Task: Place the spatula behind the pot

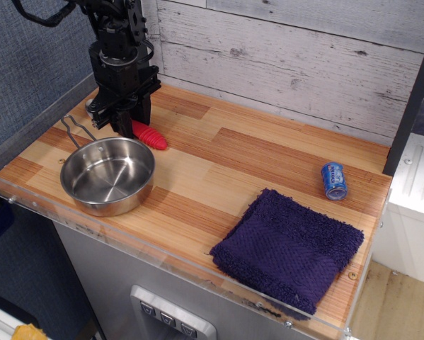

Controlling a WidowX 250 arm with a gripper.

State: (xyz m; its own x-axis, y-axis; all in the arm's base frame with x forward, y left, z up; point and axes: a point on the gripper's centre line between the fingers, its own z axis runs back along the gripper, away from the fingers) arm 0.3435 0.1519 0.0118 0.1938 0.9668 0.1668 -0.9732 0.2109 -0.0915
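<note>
We saw the gripper [124, 120] clamped on the spatula [149, 136], its red handle pointing right and forward, just behind the pot [107, 176].

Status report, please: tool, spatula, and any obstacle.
Tool shut on red-handled spatula, low behind shiny round steel pot. Not yet released. Nothing in the way.

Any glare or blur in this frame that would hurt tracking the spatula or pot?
In observation.image: sharp overall, lighting soft and even. The pot shows bright reflections on its inner wall. The spatula shows its red handle, unblurred; its head is partly hidden under the gripper. The black gripper reads dark, with little detail.
</note>
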